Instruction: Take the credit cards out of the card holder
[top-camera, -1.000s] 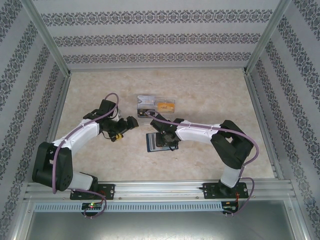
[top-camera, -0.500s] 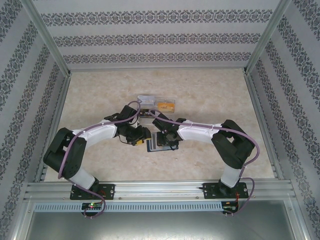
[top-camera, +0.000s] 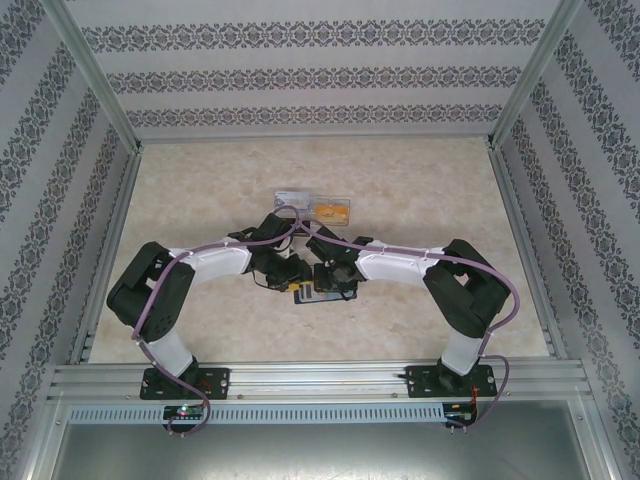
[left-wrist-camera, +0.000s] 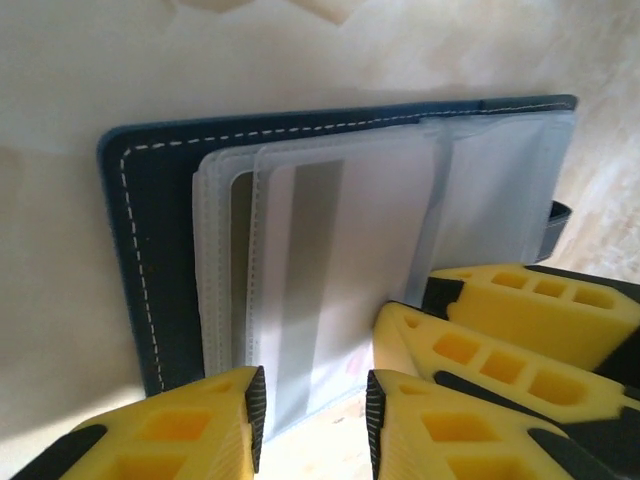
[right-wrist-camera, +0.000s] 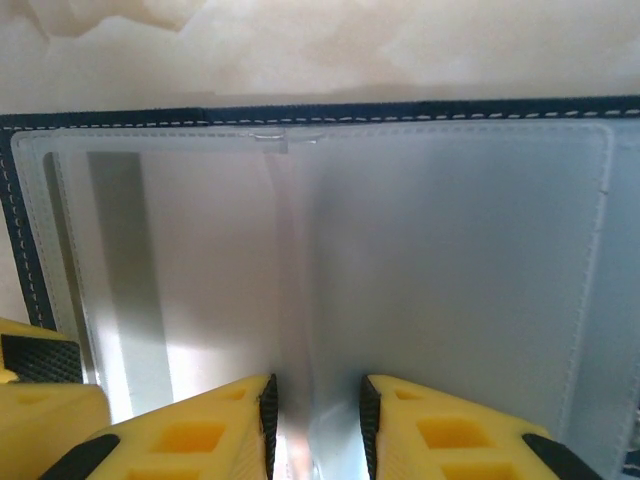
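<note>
Out on the table (top-camera: 420, 200), dead centre: got the card holder (left-wrist-camera: 150, 250) lying open, clear sleeves (right-wrist-camera: 450, 280) up, pale credit card (left-wrist-camera: 370, 250) tucked in one. Seeing the left gripper (left-wrist-camera: 315, 420) straddling the sleeve's near edge, jaws narrowly apart, can't tell if actually pinching. Same for the right gripper (right-wrist-camera: 317, 420), parked over the middle fold.

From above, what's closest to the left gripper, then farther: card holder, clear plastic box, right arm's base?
1. card holder: right at the left gripper.
2. clear plastic box: farther back.
3. right arm's base: near right edge.
</note>
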